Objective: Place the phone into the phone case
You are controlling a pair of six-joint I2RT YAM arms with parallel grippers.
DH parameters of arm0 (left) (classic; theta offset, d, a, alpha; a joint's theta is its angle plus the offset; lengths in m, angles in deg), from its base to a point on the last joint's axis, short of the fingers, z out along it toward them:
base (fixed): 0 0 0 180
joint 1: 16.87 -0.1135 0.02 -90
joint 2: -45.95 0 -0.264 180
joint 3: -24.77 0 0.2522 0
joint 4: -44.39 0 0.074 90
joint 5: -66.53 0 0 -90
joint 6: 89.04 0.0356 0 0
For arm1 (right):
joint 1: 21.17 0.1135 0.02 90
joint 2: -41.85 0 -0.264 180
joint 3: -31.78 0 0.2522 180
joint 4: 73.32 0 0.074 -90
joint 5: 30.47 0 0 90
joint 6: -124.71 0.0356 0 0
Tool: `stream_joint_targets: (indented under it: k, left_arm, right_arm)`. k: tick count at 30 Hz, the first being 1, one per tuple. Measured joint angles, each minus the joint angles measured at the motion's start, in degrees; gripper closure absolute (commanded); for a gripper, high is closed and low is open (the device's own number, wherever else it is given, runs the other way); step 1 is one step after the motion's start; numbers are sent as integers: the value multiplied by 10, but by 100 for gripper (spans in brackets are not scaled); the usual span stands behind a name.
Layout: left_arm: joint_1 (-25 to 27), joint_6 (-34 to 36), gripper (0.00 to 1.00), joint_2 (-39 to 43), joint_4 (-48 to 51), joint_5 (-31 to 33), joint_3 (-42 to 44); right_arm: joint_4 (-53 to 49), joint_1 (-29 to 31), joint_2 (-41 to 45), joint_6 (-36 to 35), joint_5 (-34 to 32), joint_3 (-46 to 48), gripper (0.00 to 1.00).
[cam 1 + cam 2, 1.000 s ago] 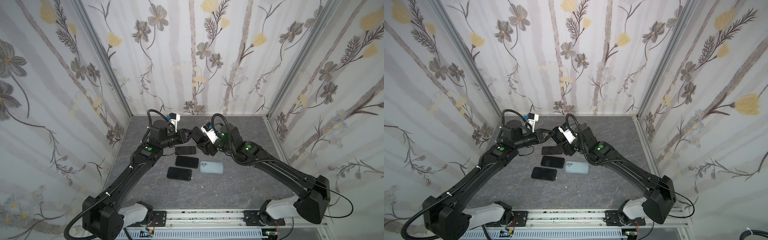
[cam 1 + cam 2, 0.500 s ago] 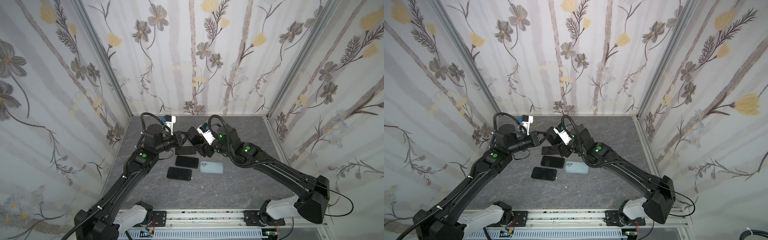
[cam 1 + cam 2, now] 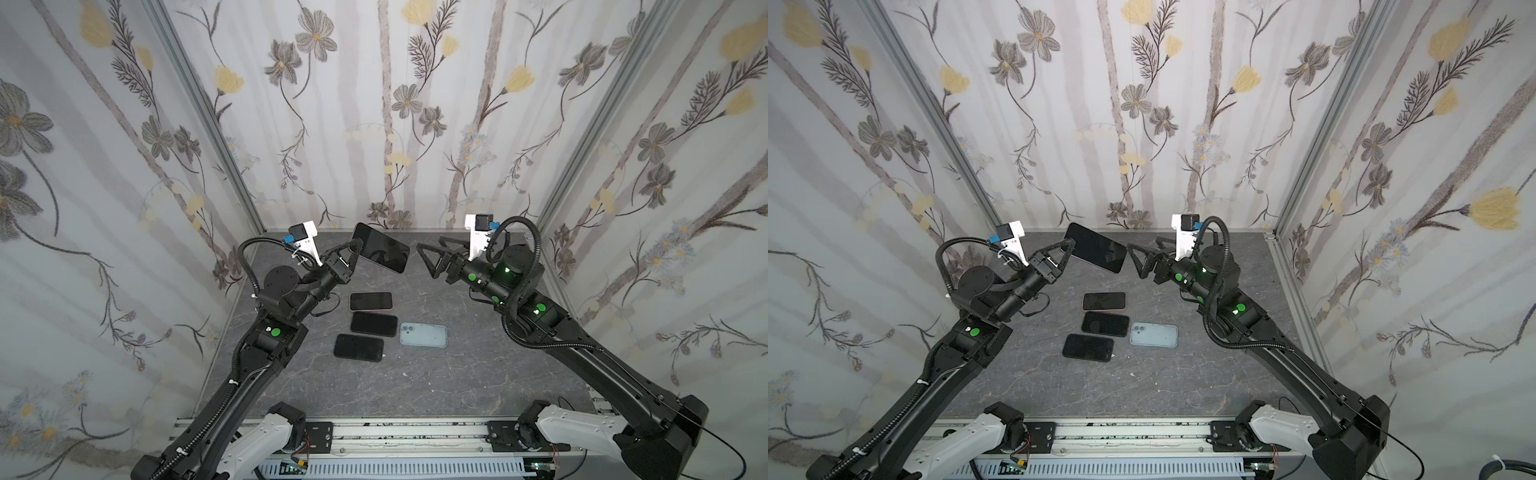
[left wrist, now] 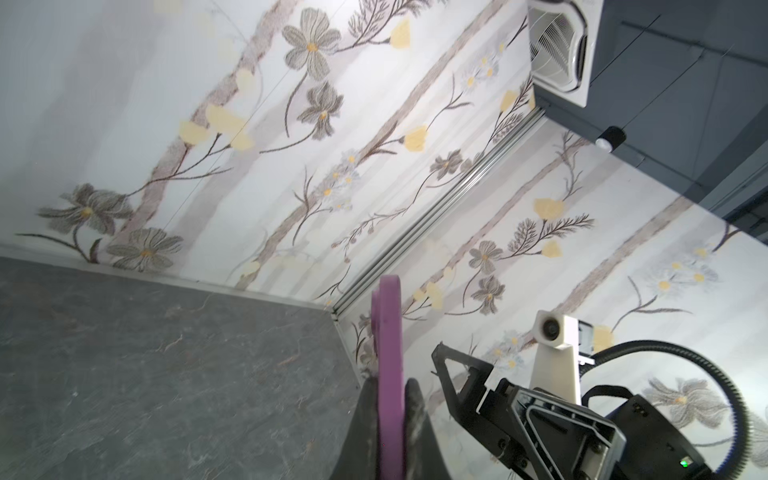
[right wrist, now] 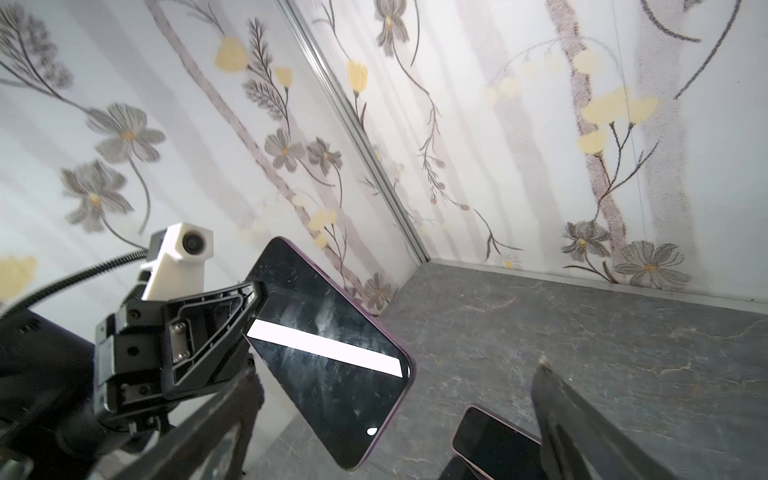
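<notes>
The phone hangs above the back of the table, pinched at one short end by the tightly closed left gripper. So slim a hold may let it pivot or drop. Screen up, its long axis slopes toward the empty, wide-open right gripper just beside it. The pale blue case lies flat, well apart.

The phone (black screen, purple rim) is hanging tilted in the air at the far middle; the pale blue-grey phone case is lying flat nearer, slightly right.
</notes>
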Motion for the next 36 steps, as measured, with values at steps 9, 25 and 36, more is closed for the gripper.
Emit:
stream_joint_targets:
  k: [9,25,36]
  left_arm:
    - [1,-90,100,-27,-216,-23,38]
    - [1,-147,100,-43,-324,-49,49]
    - [2,-158,100,-30,-317,-66,59]
  right_arm:
    - [97,-5,1,110,104,18,24]
    - [177,17,-41,158,151,-1,52]
    - [186,27,-64,167,184,-33,88]
